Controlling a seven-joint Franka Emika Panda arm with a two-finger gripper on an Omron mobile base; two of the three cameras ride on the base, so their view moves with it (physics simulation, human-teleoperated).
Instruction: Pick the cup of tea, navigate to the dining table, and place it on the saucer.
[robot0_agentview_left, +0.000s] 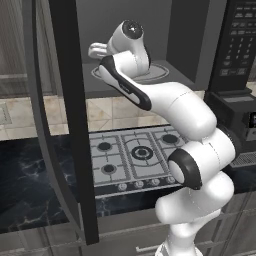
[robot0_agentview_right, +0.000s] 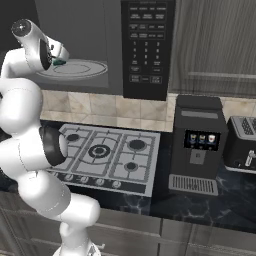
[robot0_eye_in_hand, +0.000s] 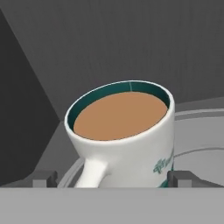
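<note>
Against the back wall, a black marble counter (robot0_agentview_right: 200, 207) with a grey gas stove (robot0_agentview_left: 135, 157) set into it; five burners and a row of knobs along the front edge. Beige tile behind. Above the stove, a dark microwave (robot0_agentview_right: 147, 47) with its door (robot0_agentview_left: 70, 120) swung wide open, standing as a tall dark slab at the left of the left base view; keypad on the right side of the cavity. Inside, a round glass turntable (robot0_agentview_right: 82, 70). To the right of the stove, a black coffee machine (robot0_agentview_right: 197, 142) with a small lit screen, and just beside it a toaster (robot0_agentview_right: 242, 142) at the frame edge.

Rising from below, the white arm (robot0_agentview_left: 195, 150), folded up and reaching into the microwave cavity, hand end at turntable height.

On the turntable, the cup (robot0_eye_in_hand: 127, 135): white, teal inside the rim, teal lettering on the side, filled with light brown tea, handle pointing toward the camera and a little left in the hand view. In the right base view, a sliver of teal just past the hand.

Gripper (robot0_eye_in_hand: 113, 178) spread wide, one fingertip (robot0_eye_in_hand: 43, 178) on each side of the cup's base, both apart from the cup wall; nothing gripped.
</note>
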